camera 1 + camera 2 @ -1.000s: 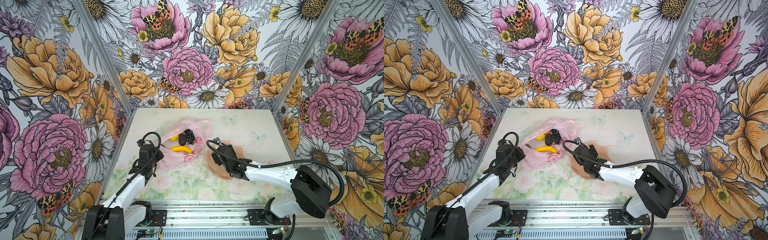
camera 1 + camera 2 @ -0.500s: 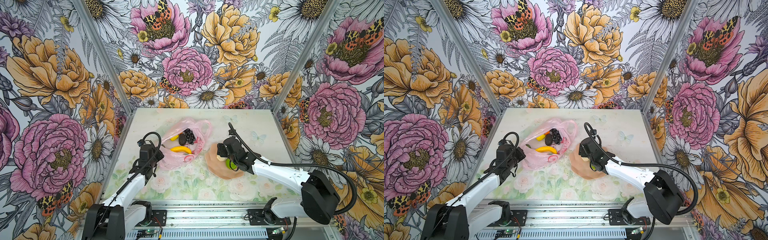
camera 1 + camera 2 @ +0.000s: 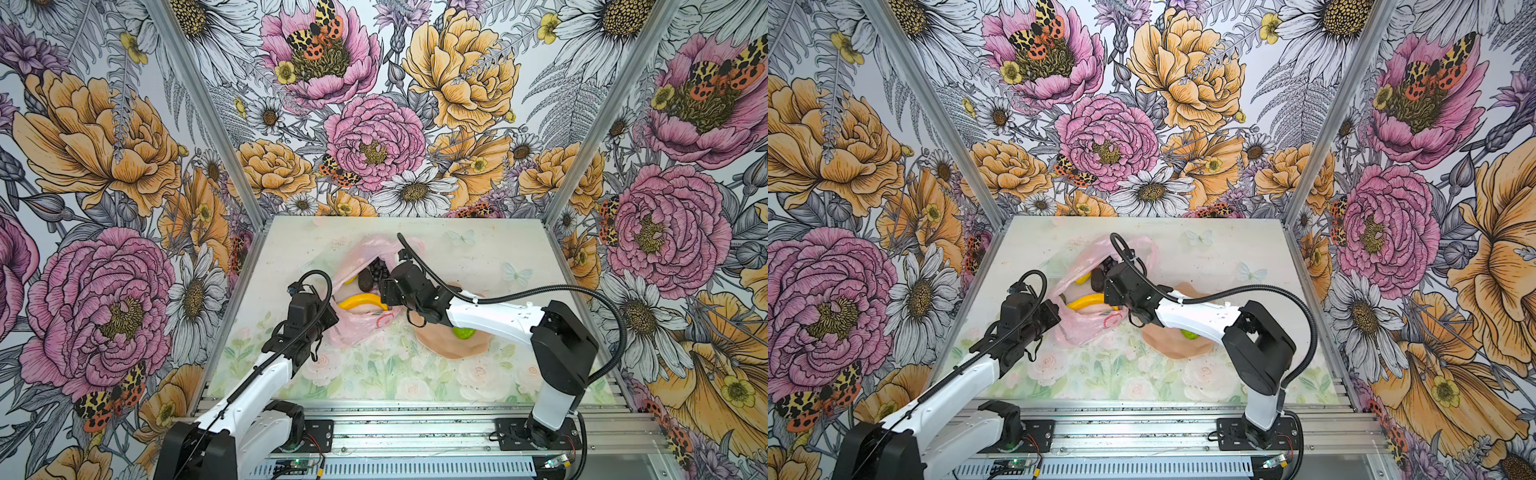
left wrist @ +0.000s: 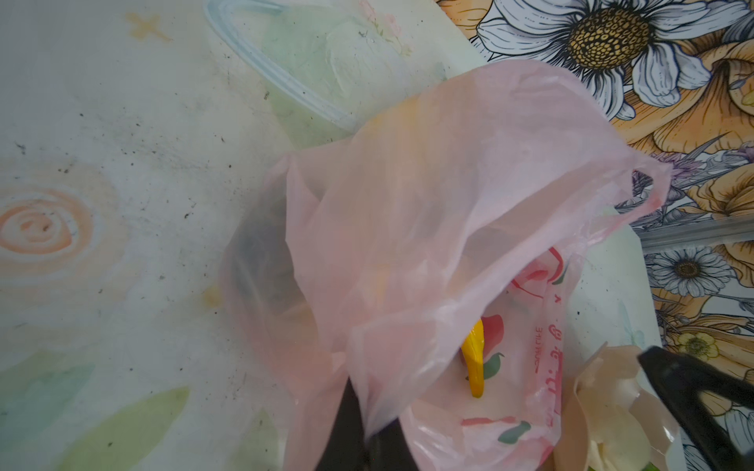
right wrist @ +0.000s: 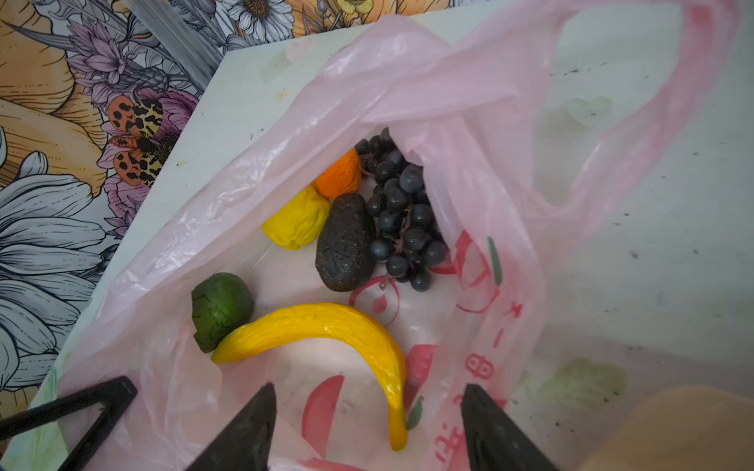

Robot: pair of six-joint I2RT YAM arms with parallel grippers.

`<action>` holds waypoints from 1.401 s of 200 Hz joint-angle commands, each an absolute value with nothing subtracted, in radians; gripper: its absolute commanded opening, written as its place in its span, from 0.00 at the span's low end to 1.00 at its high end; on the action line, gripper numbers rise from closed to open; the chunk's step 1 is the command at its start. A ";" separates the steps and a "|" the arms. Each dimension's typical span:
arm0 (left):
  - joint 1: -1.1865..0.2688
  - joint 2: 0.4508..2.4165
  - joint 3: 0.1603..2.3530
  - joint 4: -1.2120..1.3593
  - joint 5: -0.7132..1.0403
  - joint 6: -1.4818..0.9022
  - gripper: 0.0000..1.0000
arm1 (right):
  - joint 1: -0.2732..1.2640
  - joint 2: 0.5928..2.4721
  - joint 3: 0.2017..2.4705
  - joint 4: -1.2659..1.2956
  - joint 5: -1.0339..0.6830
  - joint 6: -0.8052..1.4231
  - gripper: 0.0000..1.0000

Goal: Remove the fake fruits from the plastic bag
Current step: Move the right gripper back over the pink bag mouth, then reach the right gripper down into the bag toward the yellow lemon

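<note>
Now our R hand [image 5: 367,387] has swung from plate [image 3: 440,345] to bag [image 3: 357,332] mouth, jaws wide over banana [image 5: 326,326]; L hand [image 4: 367,440] pinches bag rim.

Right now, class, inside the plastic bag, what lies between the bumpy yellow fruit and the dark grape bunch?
The dark avocado lies lengthwise between the yellow fruit and the grape bunch; the right wrist view shows it plainly.
</note>
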State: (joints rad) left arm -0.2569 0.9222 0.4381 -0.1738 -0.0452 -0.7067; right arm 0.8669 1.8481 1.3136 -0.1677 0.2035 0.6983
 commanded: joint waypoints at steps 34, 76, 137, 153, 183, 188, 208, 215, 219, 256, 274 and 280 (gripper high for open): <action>-0.303 0.738 0.391 -0.336 -0.086 -0.736 0.00 | 0.892 2.073 1.529 -0.152 0.141 0.665 0.68; -0.300 0.751 0.381 -0.335 -0.126 -0.710 0.00 | 0.910 2.170 1.642 -0.152 0.141 0.589 0.68; -0.191 0.904 0.421 -0.229 -0.050 -0.656 0.00 | 0.904 2.329 1.848 -0.157 0.143 0.503 0.69; -0.170 0.936 0.431 -0.198 -0.027 -0.641 0.00 | 0.899 2.363 1.895 -0.164 0.141 0.474 0.71; -0.146 0.980 0.438 -0.167 -0.004 -0.612 0.00 | 0.890 2.419 1.973 -0.166 0.141 0.394 0.77; -0.143 0.983 0.435 -0.161 -0.001 -0.607 0.00 | 0.888 2.428 1.988 -0.170 0.136 0.381 0.77; -0.131 0.991 0.421 -0.131 0.012 -0.594 0.00 | 0.884 2.469 2.042 -0.181 0.118 0.340 0.79; -0.129 0.992 0.419 -0.121 0.015 -0.592 0.00 | 0.882 2.482 2.060 -0.184 0.110 0.325 0.80; -0.128 0.995 0.417 -0.116 0.016 -0.590 0.00 | 0.882 2.489 2.069 -0.188 0.109 0.320 0.80; -0.124 1.000 0.407 -0.077 0.019 -0.586 0.00 | 0.869 2.576 2.185 -0.246 0.101 0.306 0.81; -0.123 1.004 0.402 -0.063 0.023 -0.586 0.00 | 0.868 2.610 2.229 -0.271 0.101 0.299 0.81; -0.123 1.005 0.403 -0.060 0.024 -0.586 0.00 | 0.868 2.618 2.239 -0.276 0.101 0.298 0.81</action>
